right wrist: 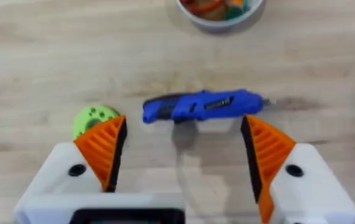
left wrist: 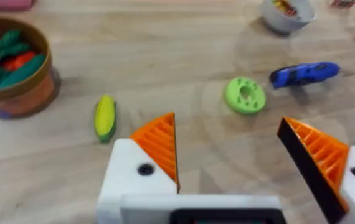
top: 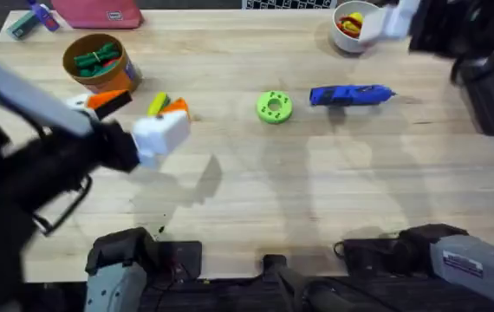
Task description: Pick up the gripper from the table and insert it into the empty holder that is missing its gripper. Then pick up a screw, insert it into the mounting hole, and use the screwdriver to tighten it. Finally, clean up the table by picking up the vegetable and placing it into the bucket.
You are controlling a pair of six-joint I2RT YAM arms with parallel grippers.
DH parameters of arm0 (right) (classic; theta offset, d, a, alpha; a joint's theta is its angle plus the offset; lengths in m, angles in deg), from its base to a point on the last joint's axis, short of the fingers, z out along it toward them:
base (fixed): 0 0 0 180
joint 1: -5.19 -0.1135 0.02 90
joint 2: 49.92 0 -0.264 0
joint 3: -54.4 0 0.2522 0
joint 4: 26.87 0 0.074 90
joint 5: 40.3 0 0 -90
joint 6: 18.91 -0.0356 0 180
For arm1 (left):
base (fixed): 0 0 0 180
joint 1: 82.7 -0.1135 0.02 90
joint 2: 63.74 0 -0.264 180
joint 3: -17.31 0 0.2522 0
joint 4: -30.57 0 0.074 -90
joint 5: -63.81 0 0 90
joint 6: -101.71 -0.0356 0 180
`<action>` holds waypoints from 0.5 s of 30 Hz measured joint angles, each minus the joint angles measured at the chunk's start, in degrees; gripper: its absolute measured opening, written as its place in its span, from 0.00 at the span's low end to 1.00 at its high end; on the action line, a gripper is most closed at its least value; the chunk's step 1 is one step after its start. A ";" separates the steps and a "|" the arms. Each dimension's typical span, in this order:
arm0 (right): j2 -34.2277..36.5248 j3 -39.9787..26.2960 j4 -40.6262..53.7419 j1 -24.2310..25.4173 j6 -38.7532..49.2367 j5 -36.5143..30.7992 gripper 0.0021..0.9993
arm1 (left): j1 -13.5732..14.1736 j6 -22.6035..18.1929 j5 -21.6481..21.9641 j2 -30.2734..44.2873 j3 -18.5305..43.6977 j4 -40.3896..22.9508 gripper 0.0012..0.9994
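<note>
Spread orange ribbed fingers (left wrist: pixel 159 149) of the left gripper (left wrist: pixel 230 158) are empty; the small yellow-and-green toy corn vegetable (left wrist: pixel 104 117) lies on the wooden worktop (left wrist: pixel 165 62) just outside the nearer finger, so closing now would likely miss it. A sideways knock could roll it. The round orange bucket (left wrist: pixel 12 68) stands beyond. Right gripper (right wrist: pixel 184 155) fingers are spread before the blue cylindrical screwdriver (right wrist: pixel 202 106).

Holder (top: pixel 274 107): lime green. Screwdriver (top: pixel 351 94): blue. Vegetable (left wrist: pixel 105 116): yellow and green; bucket (top: pixel 113 76): orange with brown rim.
</note>
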State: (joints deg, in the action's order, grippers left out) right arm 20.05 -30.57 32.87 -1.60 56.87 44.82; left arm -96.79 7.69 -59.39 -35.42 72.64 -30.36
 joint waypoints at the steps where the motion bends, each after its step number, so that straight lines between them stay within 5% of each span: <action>1: -0.16 1.61 -0.07 0.00 -0.40 0.04 0.99 | 0.00 -0.36 1.14 2.97 2.09 -1.76 0.99; 7: -2.84 9.07 -0.53 0.00 -1.36 1.58 0.99 | 0.00 -2.24 6.39 18.95 11.62 -8.86 0.99; 15: -4.98 10.02 4.28 0.00 -1.88 3.03 0.99 | -0.47 -5.09 12.84 32.05 19.84 -13.97 0.99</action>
State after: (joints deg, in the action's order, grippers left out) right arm 15.07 -20.55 37.14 -1.60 54.99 47.85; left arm -97.25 2.60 -46.55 -3.36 92.48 -44.33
